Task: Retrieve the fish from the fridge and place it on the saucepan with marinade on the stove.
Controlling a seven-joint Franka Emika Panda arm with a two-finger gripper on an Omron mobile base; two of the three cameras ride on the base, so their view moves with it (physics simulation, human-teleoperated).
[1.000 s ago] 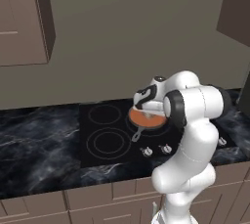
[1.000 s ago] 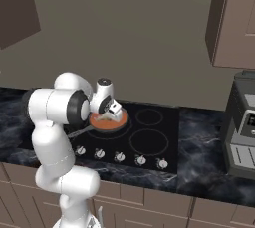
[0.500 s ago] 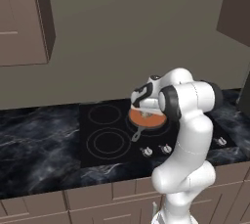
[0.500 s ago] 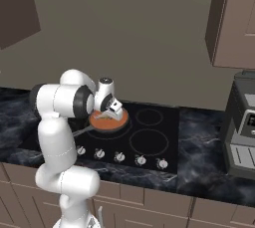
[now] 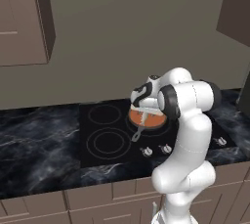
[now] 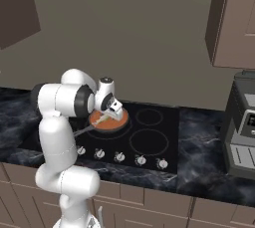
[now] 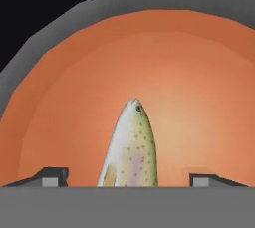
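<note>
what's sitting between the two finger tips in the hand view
The fish lies between the spread jaws, with orange marinade showing on both sides of it, inside the saucepan. Neither tip touches it in the hand view.

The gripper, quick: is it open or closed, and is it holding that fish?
Gripper: open, fingertips apart on either side of the fish, which lies in the saucepan.

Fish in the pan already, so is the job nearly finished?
Nearly. The fish lies in the orange marinade of the saucepan on the stove, so the fetching looks done. The gripper hangs over it, jaws wide apart and clear of the fish. Only pulling the arm away seems left.
</note>
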